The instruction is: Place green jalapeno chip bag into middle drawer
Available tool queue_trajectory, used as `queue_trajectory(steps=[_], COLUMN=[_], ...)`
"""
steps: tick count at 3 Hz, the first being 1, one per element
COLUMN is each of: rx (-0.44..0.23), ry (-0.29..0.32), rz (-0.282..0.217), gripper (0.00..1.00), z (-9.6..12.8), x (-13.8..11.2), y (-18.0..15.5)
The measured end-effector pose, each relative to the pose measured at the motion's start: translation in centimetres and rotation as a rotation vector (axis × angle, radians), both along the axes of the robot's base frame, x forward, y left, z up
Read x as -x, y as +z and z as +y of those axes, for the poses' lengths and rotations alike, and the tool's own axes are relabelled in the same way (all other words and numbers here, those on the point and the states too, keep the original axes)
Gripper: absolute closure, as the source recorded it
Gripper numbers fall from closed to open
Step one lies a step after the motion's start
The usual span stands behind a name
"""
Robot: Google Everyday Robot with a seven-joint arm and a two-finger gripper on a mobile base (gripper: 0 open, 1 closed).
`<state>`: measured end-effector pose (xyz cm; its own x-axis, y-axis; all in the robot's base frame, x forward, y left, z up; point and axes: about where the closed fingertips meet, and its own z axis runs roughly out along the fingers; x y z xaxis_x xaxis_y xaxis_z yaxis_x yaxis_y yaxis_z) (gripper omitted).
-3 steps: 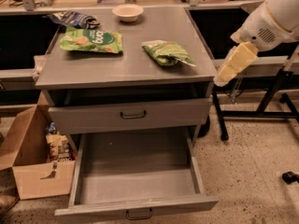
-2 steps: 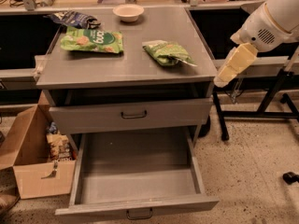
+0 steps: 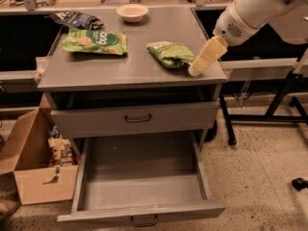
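Observation:
The green jalapeno chip bag (image 3: pixel 169 53) lies on the right part of the grey cabinet top (image 3: pixel 120 69), its tapering end toward the front right. My gripper (image 3: pixel 195 70) hangs from the white arm (image 3: pixel 255 8) at the top's right front edge. It is just right of the bag, close to its tapering end, and holds nothing that I can see. The middle drawer (image 3: pixel 139 177) is pulled out wide below, its big grey tray bare, with a narrow front panel and a small dark handle (image 3: pixel 143 220).
A bigger flat green bag (image 3: pixel 95 41), a dark blue bag (image 3: pixel 74 19) and a white bowl (image 3: pixel 132 12) sit on the top's back and left. A closed drawer (image 3: pixel 137 118) is above the open one. A cardboard box (image 3: pixel 38 165) stands left; dark table legs (image 3: pixel 279 100) stand right.
My gripper has moved left, from beside the cabinet's right side to over its top's right front edge, close to the chip bag. The bag and drawers have not moved.

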<state>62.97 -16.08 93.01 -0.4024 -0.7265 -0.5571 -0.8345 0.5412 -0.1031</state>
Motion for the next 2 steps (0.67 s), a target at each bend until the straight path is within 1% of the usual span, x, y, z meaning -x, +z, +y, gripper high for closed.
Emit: queue_trajectory(steps=[1, 2], rx=[0.002, -0.001], ry=[-0.055, -0.112], rz=[-0.010, -0.005], gripper=[0.00, 0.00], z=[2.8, 4.7], x=[-2.5, -4.1], y=[-0.7, -1.6])
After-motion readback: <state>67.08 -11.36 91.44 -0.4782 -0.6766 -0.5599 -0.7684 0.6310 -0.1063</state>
